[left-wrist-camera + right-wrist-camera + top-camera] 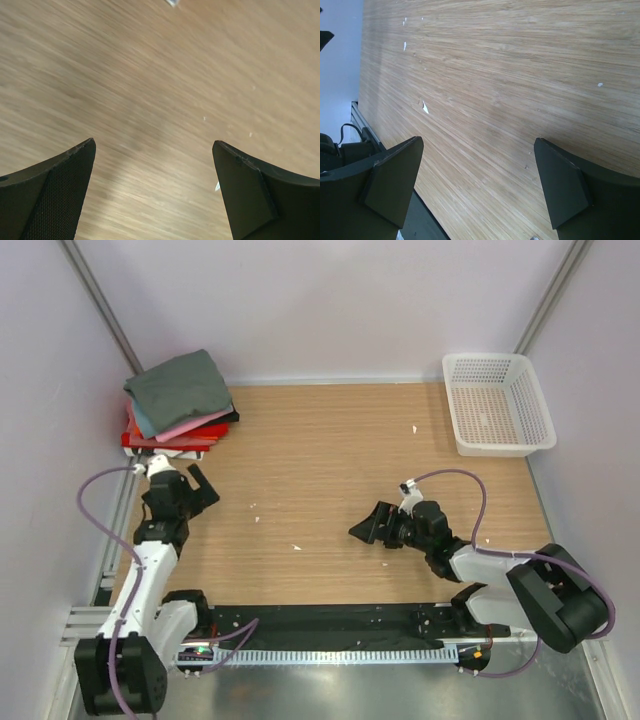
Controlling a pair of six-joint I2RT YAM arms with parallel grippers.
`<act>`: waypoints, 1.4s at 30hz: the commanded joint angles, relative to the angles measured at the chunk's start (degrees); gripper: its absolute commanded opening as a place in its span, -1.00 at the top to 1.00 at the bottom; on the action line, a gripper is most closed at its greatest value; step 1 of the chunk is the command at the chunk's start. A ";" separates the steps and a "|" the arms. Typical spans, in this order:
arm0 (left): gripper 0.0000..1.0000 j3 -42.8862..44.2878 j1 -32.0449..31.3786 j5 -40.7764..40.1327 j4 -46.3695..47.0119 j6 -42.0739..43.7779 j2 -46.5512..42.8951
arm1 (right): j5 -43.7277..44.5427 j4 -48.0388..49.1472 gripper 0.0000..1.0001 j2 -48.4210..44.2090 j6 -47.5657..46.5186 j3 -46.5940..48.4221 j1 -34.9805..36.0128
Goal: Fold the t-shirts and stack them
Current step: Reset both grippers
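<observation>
Both left pincer and right pincer gape empty; only the top view shows stacked t-shirts.

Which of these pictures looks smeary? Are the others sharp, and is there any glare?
Left wrist view: the table's wood grain is smeared into streaks, while the left claw itself looks crisp. Right wrist view: the grain is sharper, only slightly soft. Top view: sharp and evenly lit, soft shadows beside the t-shirts and basket, no harsh glare on the wood.
</observation>
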 commanded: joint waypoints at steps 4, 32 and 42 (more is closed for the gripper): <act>-0.99 -9.62 -9.28 -4.08 26.66 8.55 0.27 | 2.29 -3.70 -1.00 -1.22 -1.71 -0.40 1.20; -0.99 -14.47 -6.82 2.25 75.93 24.64 36.22 | 4.66 -3.97 -1.00 -0.78 -2.07 -0.05 3.75; -0.99 -14.82 -6.73 2.25 76.38 24.64 35.87 | 8.35 -5.46 -0.99 -3.86 -2.07 -0.40 5.86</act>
